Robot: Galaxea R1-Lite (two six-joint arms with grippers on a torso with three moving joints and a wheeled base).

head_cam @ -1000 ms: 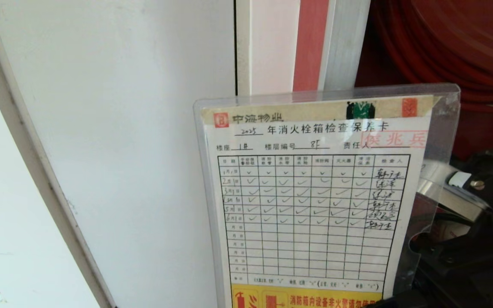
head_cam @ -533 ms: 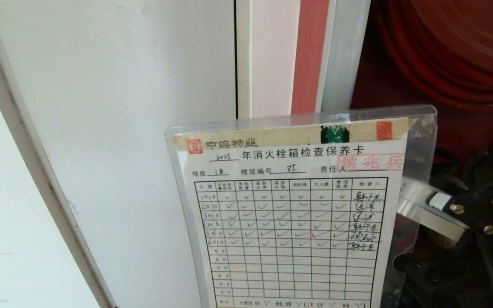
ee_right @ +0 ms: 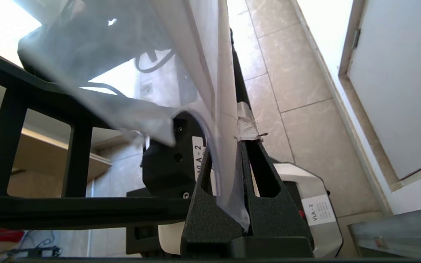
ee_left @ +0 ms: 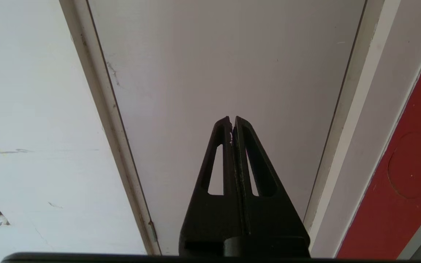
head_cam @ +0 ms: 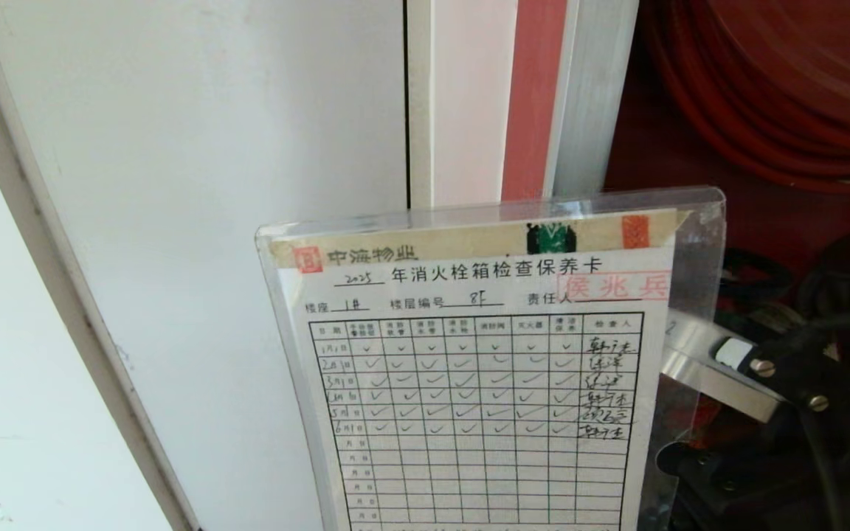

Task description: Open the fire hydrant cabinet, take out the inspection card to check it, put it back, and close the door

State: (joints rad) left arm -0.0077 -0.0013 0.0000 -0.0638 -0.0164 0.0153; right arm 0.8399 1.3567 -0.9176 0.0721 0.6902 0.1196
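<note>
Right fingers (ee_right: 232, 146) pinch the sleeved inspection card (head_cam: 484, 383) before the fire hydrant cabinet (head_cam: 764, 88); left fingers (ee_left: 232, 122) closed, empty.

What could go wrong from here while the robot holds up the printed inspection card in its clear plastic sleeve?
The right gripper pinches only one edge of the sleeved inspection card, so it could slip or twist free. Much of the clear plastic sleeve hangs loose beyond the grip and might catch on the silver cabinet frame when put back.
</note>
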